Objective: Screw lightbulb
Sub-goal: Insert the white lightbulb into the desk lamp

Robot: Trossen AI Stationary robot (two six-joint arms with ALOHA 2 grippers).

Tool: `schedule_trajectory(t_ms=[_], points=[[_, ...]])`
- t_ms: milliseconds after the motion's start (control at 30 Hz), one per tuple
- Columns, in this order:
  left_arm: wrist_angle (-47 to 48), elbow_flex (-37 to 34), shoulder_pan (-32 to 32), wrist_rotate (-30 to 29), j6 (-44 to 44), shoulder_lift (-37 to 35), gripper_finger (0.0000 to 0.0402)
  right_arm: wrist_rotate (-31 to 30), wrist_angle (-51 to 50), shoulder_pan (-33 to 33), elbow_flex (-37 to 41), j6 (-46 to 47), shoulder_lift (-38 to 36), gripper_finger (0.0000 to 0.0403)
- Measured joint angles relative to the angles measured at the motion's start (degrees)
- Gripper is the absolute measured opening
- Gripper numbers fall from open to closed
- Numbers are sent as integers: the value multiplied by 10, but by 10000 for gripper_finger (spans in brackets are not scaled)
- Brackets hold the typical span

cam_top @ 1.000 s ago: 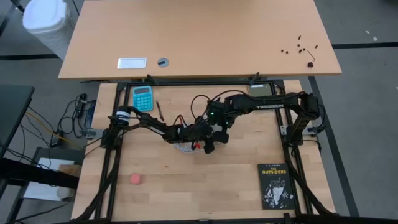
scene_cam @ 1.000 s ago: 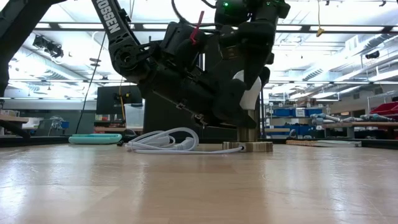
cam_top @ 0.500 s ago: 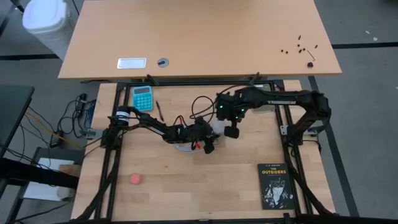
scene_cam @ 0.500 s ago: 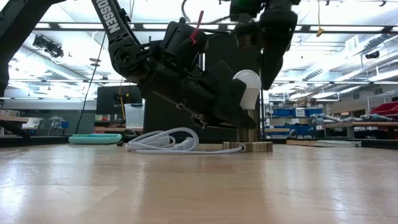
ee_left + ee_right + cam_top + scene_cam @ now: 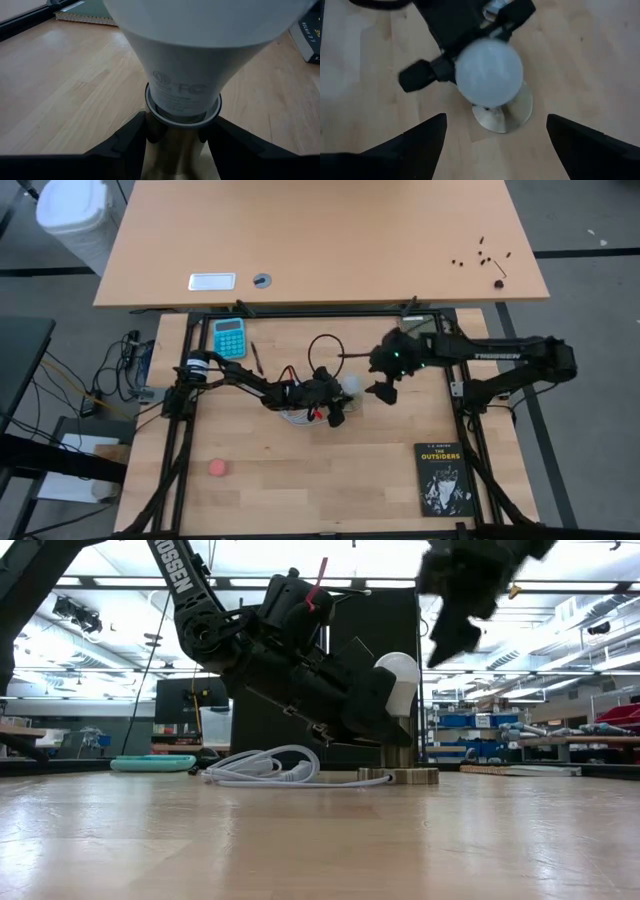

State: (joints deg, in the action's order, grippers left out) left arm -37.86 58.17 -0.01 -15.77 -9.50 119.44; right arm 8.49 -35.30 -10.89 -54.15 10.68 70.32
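A pale wooden table (image 5: 300, 470) carries the work, and beyond it lies a workshop with shelving and ceiling lights. Nearest the front edge in the high view lie a small red object (image 5: 218, 468) and a dark book (image 5: 444, 478), both well apart from the action. Farther in, near the table's middle, the lightbulb (image 5: 398, 685) stands upright in a brass socket (image 5: 400, 755) on a round metallic base (image 5: 506, 114), with a white cord (image 5: 262, 768) coiled just beside it. The left gripper (image 5: 335, 410) has its jaws pressed in on the socket just below the bulb's neck, as the left wrist view shows, one finger on each side of the brass collar. The right gripper (image 5: 384, 391) hangs above and to one side of the bulb, apart from it, jaws spread with nothing between them. Behind these sit a teal calculator (image 5: 230, 337) and, farther still, a second larger tabletop (image 5: 320, 240).

The risk, as I judge it, lies in the base: if the left jaws slip on the smooth brass, the socket would turn with the bulb and the thread would not tighten. A crooked approach by the right jaws could also tip the bulb or cross-thread it.
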Motion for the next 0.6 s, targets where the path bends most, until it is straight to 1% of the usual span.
schedule_trajectory(t_ms=[100,267,333,467,600], points=[[-1,0,-1,0,-2,0,193,0,85,7,84,24,-26,347],[-7,0,-6,1,-11,0,193,-2,242,16,170,33,-30,338],[-7,0,-8,2,-11,0,193,-12,292,19,192,33,-22,334],[-4,0,-11,3,-12,0,193,-12,356,19,226,34,-4,326],[-1,0,-11,4,-12,0,193,-9,412,28,242,27,16,321]])
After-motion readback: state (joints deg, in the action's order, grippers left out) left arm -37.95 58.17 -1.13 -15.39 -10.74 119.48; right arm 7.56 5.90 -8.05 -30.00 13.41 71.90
